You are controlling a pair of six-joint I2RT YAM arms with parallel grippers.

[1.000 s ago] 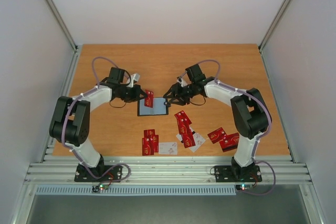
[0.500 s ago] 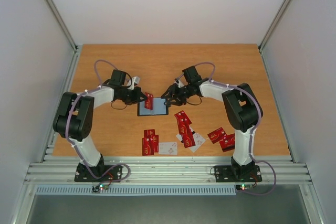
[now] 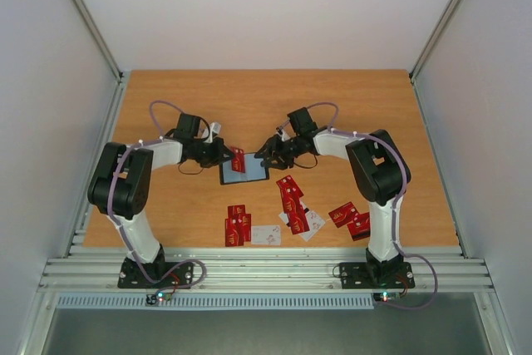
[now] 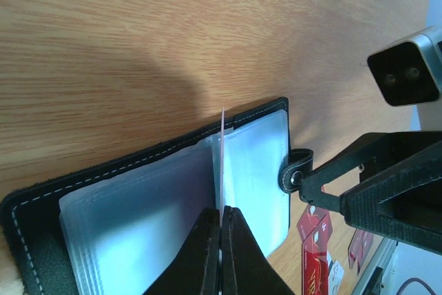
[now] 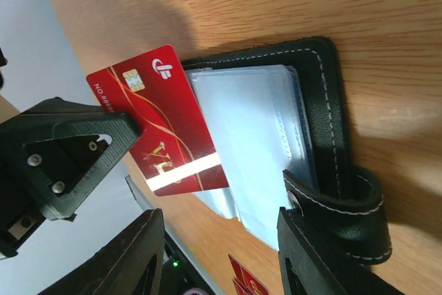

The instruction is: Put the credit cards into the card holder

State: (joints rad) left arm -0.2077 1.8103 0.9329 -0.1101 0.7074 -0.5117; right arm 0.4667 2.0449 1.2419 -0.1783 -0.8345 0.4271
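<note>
Wood table [image 3: 166, 97], left hand [image 4: 221, 215] pinching red card [image 5: 162, 126], now lower in card holder [image 5: 314, 101], right hand [image 5: 219, 224] spread

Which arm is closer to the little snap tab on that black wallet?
Right. The right gripper, jaws open, sits at the snap tab; the left gripper pinches a red card over the pockets of the card holder, farther off.

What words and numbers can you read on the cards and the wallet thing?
"NO.800": on the red card in the left gripper; further digits are hidden.
"VI": gold letters on that card; the rest is unclear.
Its round white logo: too small to read.
The loose credit cards: too small to read.
The card holder: no writing shows.
</note>
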